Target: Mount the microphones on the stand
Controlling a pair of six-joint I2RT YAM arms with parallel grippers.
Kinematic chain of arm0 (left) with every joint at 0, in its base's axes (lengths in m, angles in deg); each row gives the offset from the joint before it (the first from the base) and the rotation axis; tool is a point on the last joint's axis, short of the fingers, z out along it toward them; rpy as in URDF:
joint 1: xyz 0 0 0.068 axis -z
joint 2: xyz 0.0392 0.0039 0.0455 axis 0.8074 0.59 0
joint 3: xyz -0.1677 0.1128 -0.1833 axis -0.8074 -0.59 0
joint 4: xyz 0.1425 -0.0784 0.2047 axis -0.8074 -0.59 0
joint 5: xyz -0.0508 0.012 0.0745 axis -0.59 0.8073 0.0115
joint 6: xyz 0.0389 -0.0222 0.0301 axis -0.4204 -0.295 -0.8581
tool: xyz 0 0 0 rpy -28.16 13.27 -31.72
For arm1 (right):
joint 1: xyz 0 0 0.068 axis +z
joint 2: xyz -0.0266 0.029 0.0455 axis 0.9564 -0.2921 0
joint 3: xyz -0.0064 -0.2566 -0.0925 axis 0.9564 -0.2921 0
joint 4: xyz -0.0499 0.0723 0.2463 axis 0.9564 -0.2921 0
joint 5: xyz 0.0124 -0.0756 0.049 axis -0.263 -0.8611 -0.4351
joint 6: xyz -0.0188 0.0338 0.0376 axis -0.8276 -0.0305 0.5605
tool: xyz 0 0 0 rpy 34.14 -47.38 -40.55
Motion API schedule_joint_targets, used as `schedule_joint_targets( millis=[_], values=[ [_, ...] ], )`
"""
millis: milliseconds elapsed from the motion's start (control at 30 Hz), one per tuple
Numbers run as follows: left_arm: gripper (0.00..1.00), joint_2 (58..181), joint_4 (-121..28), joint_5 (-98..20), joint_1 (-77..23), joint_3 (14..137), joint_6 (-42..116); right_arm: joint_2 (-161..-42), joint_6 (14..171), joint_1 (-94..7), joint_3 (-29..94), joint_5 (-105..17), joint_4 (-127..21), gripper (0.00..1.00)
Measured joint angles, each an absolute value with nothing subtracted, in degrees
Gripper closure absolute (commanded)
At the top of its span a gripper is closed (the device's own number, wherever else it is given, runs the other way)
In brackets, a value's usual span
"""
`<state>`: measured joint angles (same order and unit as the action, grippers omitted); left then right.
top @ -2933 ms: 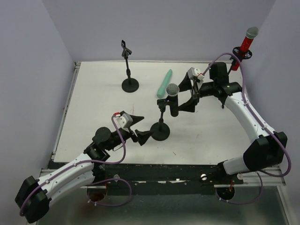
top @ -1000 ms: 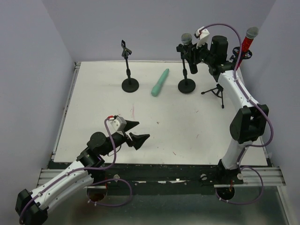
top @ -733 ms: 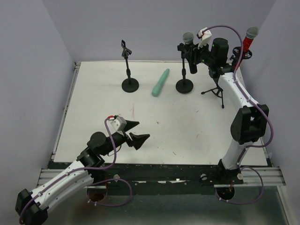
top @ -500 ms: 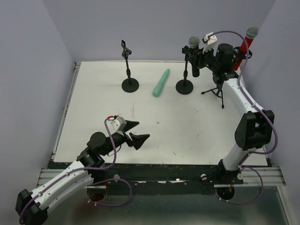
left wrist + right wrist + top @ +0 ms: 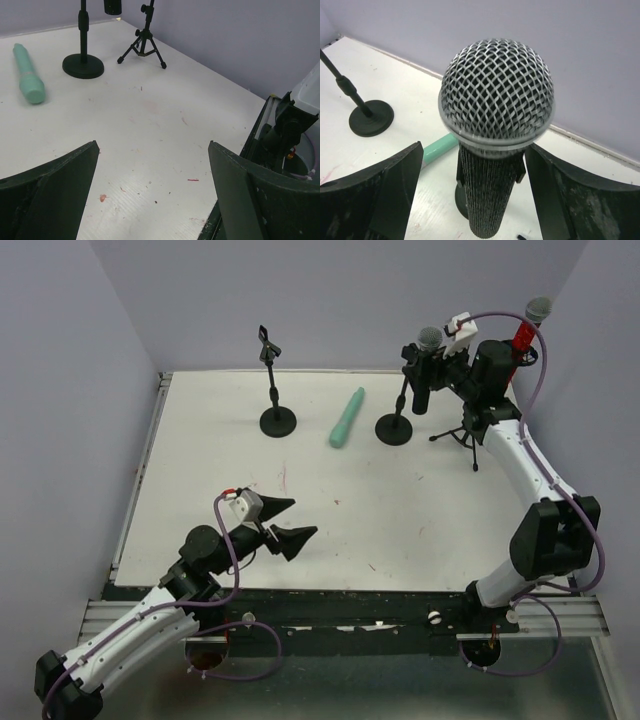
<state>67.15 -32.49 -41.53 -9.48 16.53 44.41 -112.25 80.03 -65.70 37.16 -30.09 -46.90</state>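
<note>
At the surface's (image 5: 200,470) far right a round-based stand (image 5: 394,430) holds the black microphone (image 5: 424,368), the green microphone (image 5: 346,418) lying flat nearby. The right pincer (image 5: 475,195) straddles the black one, released; the left pincer (image 5: 300,518) hovers released, well apart

Top camera looks down from behind; both low wrist cameras also catch the mint-green microphone (image 5: 345,418).
</note>
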Motion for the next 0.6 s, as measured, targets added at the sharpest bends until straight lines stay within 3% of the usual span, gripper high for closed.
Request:
schedule_joint_targets(
  millis=[367,600],
  values=[
    [0.02,66.6,-38.8,-38.9,-9.5,18.2,46.4,-100.2,79.0,-67.3,32.9,-29.2,-49.0,0.0],
    [0.01,76.5,-45.0,-37.0,-14.7,29.1,48.0,-87.4,75.3,-69.1,28.9,-25.7,-56.2,0.0]
  ],
)
